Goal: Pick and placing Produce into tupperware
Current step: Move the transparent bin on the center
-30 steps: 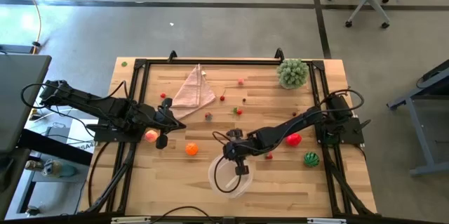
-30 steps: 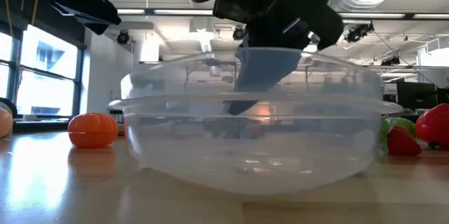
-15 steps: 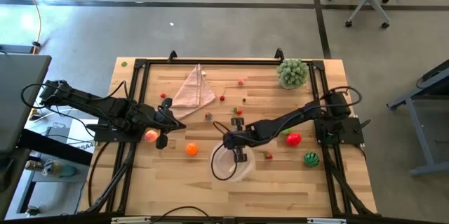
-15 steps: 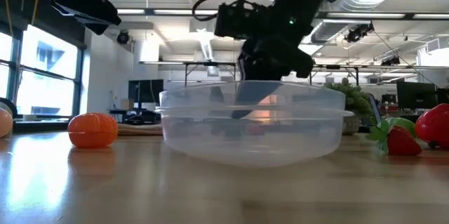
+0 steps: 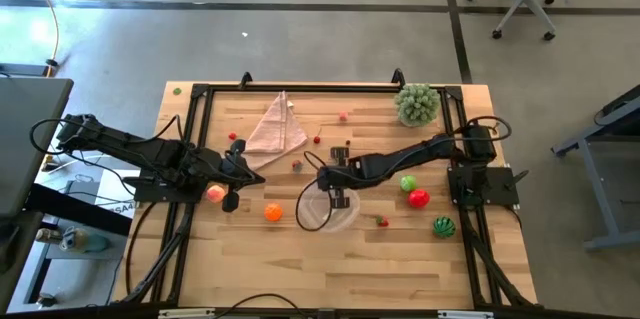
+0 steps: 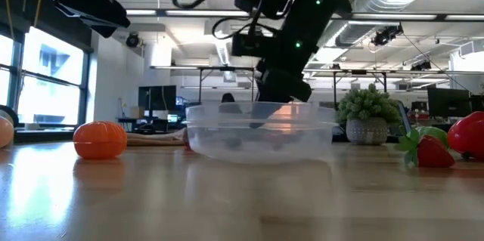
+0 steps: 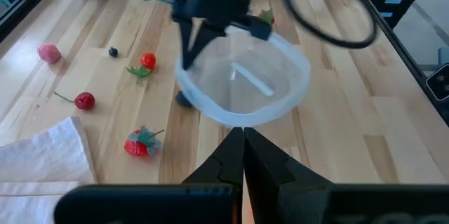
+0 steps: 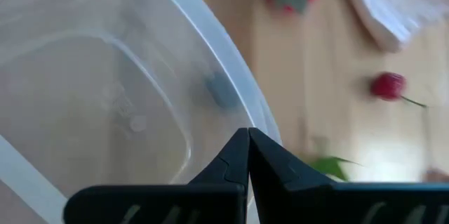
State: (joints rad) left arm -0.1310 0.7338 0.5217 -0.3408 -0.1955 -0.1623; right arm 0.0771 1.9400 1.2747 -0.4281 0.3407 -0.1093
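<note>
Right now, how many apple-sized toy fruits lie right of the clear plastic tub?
3: round green fruit, round red fruit beside it, striped dark-green melon nearer the corner.

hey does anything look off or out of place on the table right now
Yes. The tupperware is empty while the right gripper, shut on nothing, pushes its wall from inside. The produce lies scattered loose on the wood, and one small green piece sits outside the black frame at the far left corner.

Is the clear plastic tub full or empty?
Empty: the clear plastic tub shows only bare bottom in the left wrist view; the orange toy fruit lies outside.
</note>
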